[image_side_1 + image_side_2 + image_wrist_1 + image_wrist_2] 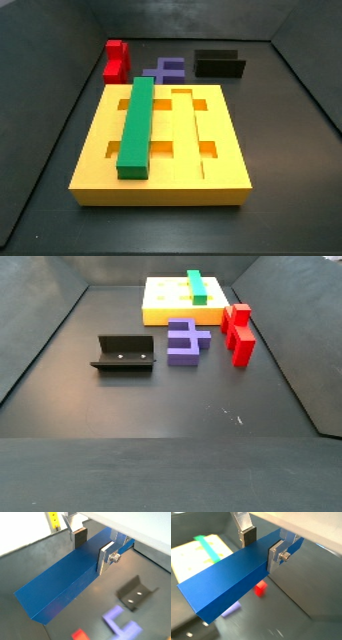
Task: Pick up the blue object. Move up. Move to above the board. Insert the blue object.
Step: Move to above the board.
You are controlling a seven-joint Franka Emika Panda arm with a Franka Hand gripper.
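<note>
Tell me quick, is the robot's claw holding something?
Gripper: closed on the blue object, seen in both wrist views, lifted clear of the floor; it is out of sight in both side views.

Gripper showing silver fingers, dark pads, around blue object; yellow board, green bar.

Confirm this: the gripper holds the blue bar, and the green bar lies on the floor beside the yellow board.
Not quite. The gripper does hold the blue bar, but the green bar lies on the yellow board, lengthwise in a groove, not on the floor. A side view shows it.
</note>
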